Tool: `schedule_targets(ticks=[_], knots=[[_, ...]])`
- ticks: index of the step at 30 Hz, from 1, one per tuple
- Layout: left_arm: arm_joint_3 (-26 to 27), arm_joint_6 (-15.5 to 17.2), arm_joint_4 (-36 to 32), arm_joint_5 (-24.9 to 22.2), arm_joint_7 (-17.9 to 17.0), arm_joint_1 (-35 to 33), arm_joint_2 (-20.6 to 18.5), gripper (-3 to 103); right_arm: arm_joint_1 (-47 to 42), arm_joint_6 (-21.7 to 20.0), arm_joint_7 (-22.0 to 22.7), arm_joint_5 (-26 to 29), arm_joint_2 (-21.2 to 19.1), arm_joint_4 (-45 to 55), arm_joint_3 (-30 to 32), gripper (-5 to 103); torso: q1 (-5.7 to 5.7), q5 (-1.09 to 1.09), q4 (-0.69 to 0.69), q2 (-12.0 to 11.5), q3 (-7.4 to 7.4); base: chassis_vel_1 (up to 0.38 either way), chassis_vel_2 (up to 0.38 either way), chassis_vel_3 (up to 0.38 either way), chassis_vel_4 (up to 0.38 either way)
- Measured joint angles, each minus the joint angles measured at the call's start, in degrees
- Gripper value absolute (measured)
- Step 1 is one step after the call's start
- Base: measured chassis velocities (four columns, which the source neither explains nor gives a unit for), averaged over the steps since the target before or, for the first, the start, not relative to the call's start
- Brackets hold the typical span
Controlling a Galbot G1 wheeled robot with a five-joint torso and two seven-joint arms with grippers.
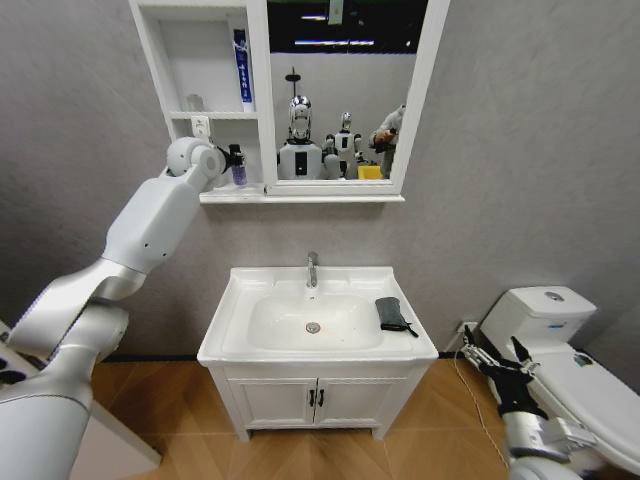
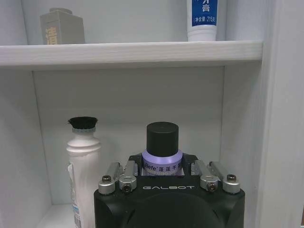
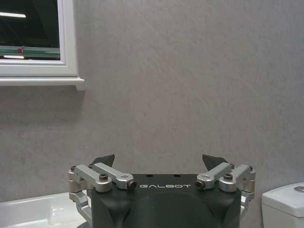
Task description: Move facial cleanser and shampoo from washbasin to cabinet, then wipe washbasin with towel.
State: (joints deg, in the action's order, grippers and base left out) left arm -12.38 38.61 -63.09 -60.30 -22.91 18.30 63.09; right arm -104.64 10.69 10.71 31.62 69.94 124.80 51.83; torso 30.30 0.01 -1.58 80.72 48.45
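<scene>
My left gripper (image 1: 228,160) reaches into the lower shelf of the white cabinet (image 1: 160,60) and is shut on a purple bottle with a black cap (image 2: 162,161), which I take for the shampoo. Beside it on that shelf stands a white bottle with a black ribbed cap (image 2: 83,156), likely the facial cleanser. The dark towel (image 1: 392,313) lies folded on the right rim of the washbasin (image 1: 230,310). My right gripper (image 1: 495,355) hangs open and idle low on the right, near the toilet; in its wrist view the right gripper (image 3: 159,160) holds nothing.
A blue-and-white tube (image 2: 202,19) and a grey box (image 2: 61,26) stand on the upper shelf (image 2: 133,52). The framed mirror (image 1: 340,90) adjoins the shelves. A chrome tap (image 1: 312,268) rises behind the bowl. The toilet (image 1: 560,340) stands at right, the floor vanity (image 1: 315,398) below.
</scene>
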Motion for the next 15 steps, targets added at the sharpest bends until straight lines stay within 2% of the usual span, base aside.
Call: schedule_targets(ticks=[5, 15], knots=[[-0.16, -0.03, 1.78, 0.78, 0.06, 0.8, 0.99, 43, -0.08, 0.38, -0.31, 0.15, 0.0, -0.41, 0.07, 100, 0.0, 0.0, 0.0, 0.0, 0.0, 0.0, 0.0, 0.0, 0.0], [-1.03, 1.88, 2.83, 0.76, -0.15, 1.69, 1.81, 43, 0.15, 0.55, -0.37, 0.48, -0.18, -0.87, 0.38, 100, -0.01, 0.0, 0.0, 0.0, 0.0, 0.0, 0.0, 0.0, 0.0]])
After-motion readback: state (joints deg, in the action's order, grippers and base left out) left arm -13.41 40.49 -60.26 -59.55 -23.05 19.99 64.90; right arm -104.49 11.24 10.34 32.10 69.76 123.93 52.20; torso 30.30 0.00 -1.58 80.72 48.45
